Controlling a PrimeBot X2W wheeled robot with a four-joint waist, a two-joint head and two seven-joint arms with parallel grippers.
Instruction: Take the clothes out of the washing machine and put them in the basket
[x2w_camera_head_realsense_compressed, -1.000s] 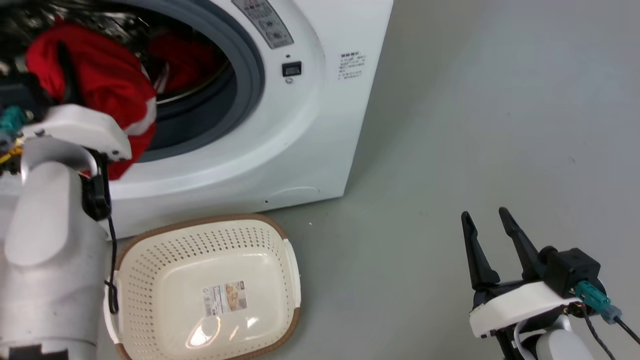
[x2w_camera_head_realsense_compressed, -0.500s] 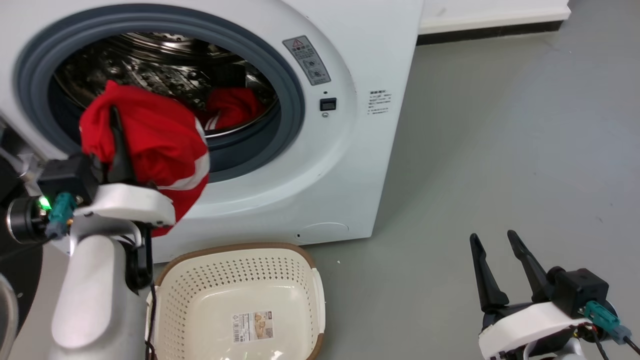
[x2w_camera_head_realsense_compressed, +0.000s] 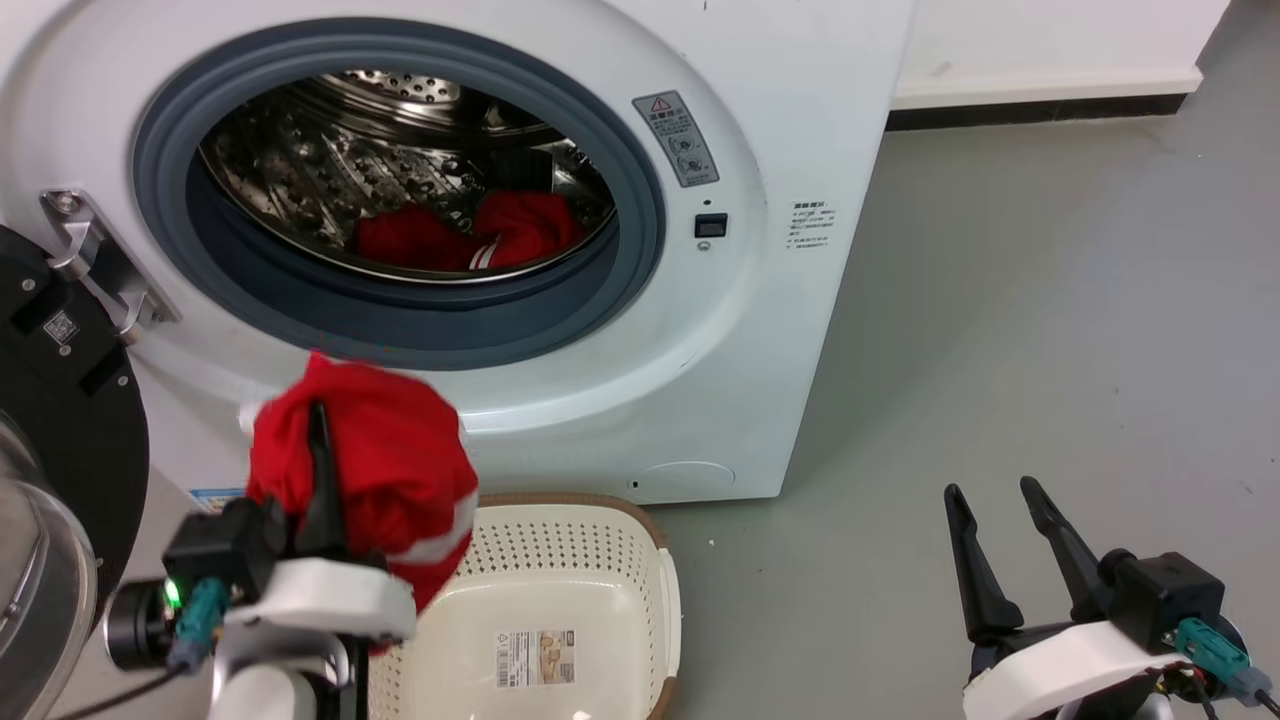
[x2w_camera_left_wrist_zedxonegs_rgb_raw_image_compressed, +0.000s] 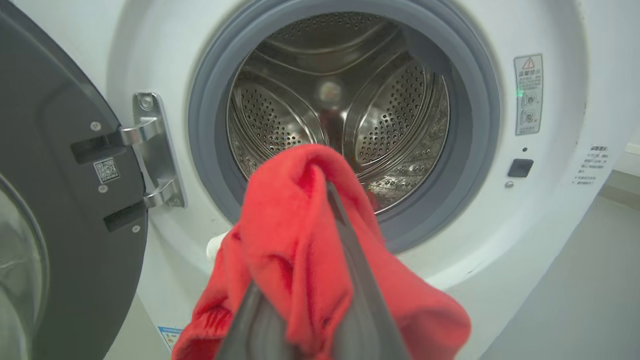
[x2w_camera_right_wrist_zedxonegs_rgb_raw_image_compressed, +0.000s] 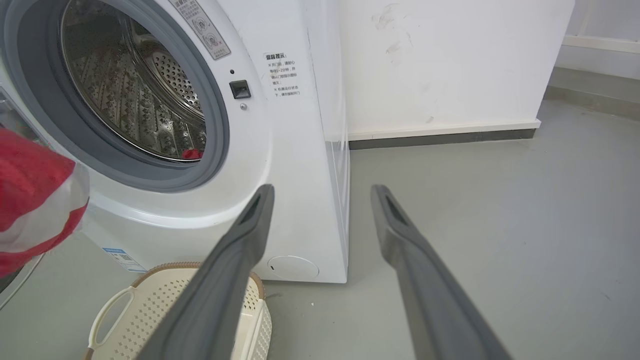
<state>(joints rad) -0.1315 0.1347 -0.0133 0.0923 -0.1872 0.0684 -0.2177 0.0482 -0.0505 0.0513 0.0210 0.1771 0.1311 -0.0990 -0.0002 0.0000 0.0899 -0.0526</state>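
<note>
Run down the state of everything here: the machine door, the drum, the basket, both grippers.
Washing machine: door swung open.
Clothes in the drum: lying inside, not yet removed.
Held garment: bunched, lifted outside the machine.
Basket: upright on the floor, empty.
Left gripper: shut on the held garment.
Right gripper: open, empty.

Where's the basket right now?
Head view, bottom centre: the basket sits on the floor before the washing machine, just right of the left end effector holding a red garment.

Smooth grey floor (x2w_camera_head_realsense_compressed: 1050, 330), white wall (x2w_camera_right_wrist_zedxonegs_rgb_raw_image_compressed: 450, 60), dark skirting strip (x2w_camera_right_wrist_zedxonegs_rgb_raw_image_compressed: 440, 138)
</note>
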